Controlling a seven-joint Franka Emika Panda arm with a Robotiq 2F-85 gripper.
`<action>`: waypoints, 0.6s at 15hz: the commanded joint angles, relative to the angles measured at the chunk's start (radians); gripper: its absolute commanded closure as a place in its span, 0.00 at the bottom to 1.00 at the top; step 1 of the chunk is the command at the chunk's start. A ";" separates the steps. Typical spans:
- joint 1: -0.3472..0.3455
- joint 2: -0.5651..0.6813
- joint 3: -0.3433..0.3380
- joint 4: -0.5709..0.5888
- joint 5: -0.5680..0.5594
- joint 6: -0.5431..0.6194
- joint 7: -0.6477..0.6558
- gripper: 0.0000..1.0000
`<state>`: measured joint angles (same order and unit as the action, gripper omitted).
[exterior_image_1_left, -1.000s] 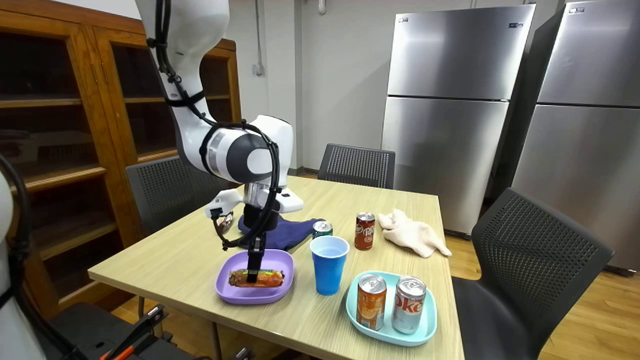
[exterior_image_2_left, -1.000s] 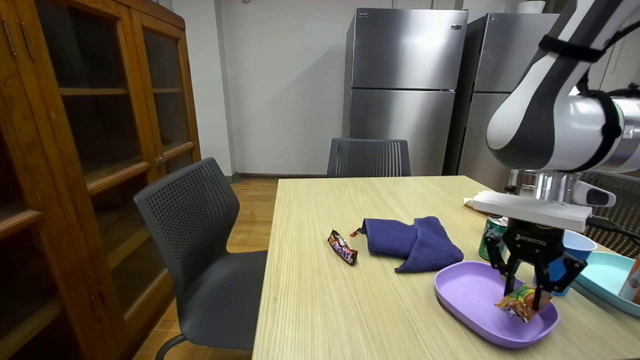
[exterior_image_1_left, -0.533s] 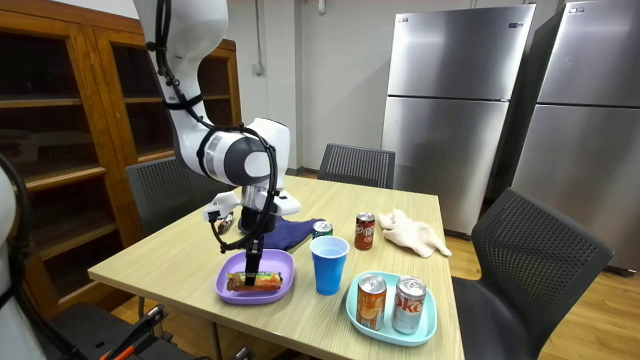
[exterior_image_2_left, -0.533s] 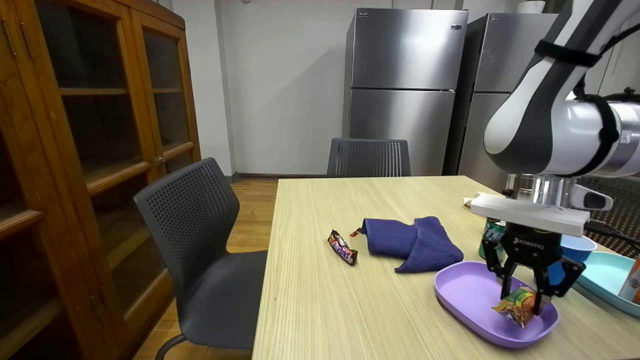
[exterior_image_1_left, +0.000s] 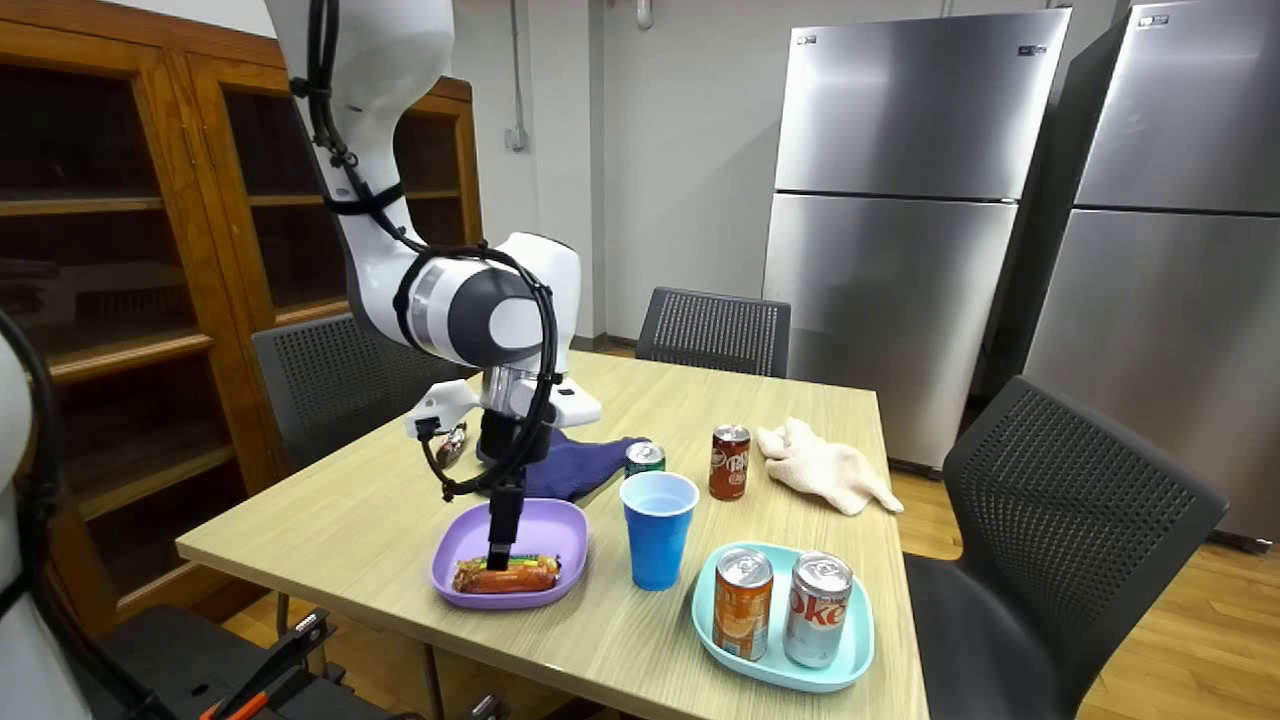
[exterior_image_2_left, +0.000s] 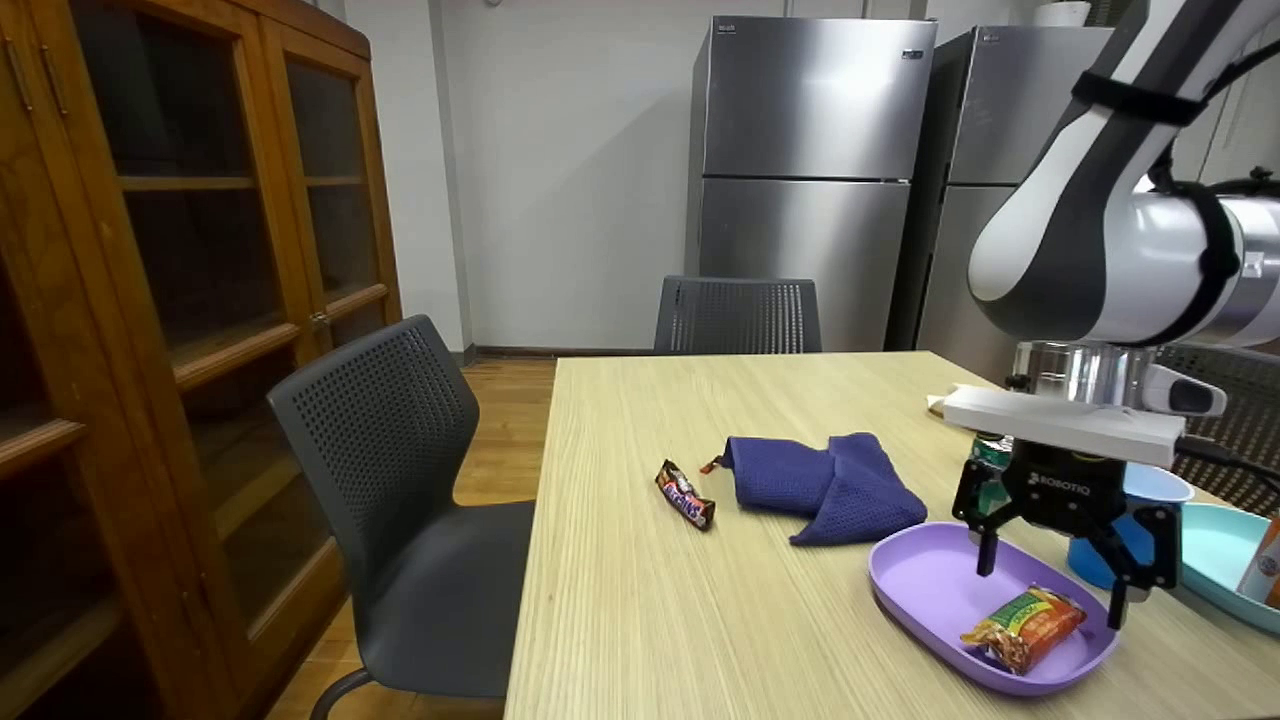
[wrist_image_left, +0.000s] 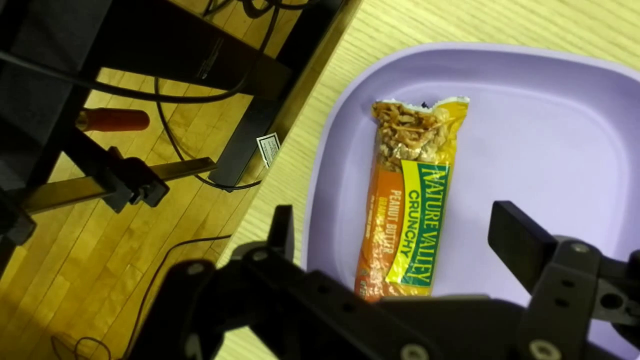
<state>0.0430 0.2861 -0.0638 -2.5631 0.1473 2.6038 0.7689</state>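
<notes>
My black two-finger gripper (exterior_image_2_left: 1052, 590): jaws spread wide, empty, over oblong orange-and-yellow granola bar (wrist_image_left: 407, 210) in square purple plastic tray (wrist_image_left: 540, 150), near edge of pale wood-grain table (exterior_image_2_left: 620, 600).

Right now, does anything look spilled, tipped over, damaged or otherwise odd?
Nothing stands out. The granola bar lies in the purple tray below the open gripper, with no visible tear; the blue cup stands upright. The dark blue cloth is loosely bunched, but I see no spill.
</notes>
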 joint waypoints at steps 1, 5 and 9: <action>0.013 -0.087 -0.004 -0.015 -0.030 -0.085 -0.051 0.00; 0.034 -0.153 0.002 -0.023 -0.120 -0.091 -0.071 0.00; 0.053 -0.192 0.031 -0.017 -0.180 -0.091 -0.130 0.00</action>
<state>0.0858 0.1569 -0.0579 -2.5633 0.0048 2.5432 0.6996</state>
